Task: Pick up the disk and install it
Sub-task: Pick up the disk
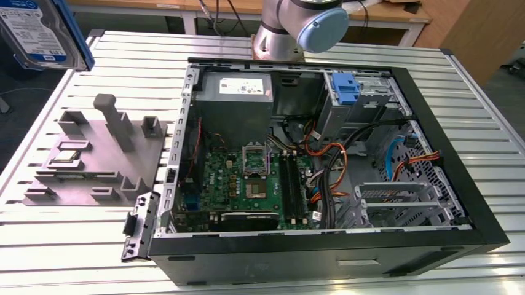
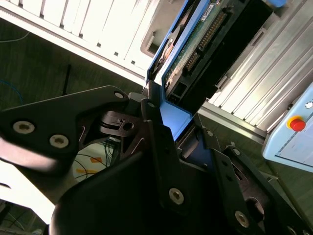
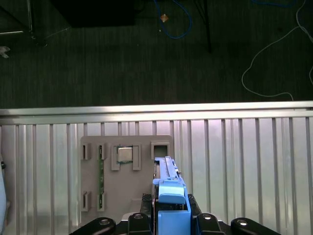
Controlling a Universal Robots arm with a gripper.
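Observation:
The disk (image 1: 37, 31), a silver-grey drive with a white-and-blue label and blue side rails, hangs high above the table's far corner on the exterior view's left. In the second wrist view my gripper (image 2: 176, 122) is shut on the disk (image 2: 205, 34) at one blue-railed end, and the drive's green circuit board faces the camera. In the first wrist view the disk (image 3: 168, 176) appears edge-on between the black fingers (image 3: 146, 201), above the grey fixture plate (image 3: 127, 181).
The open computer case (image 1: 484, 233) lies on the slatted aluminium table (image 1: 492, 123), with motherboard (image 1: 246, 184), cables and a metal drive cage (image 1: 394, 203) inside. The grey fixture plate (image 1: 90, 160) with upright posts sits beside it. The arm's base (image 1: 299, 24) stands behind the case.

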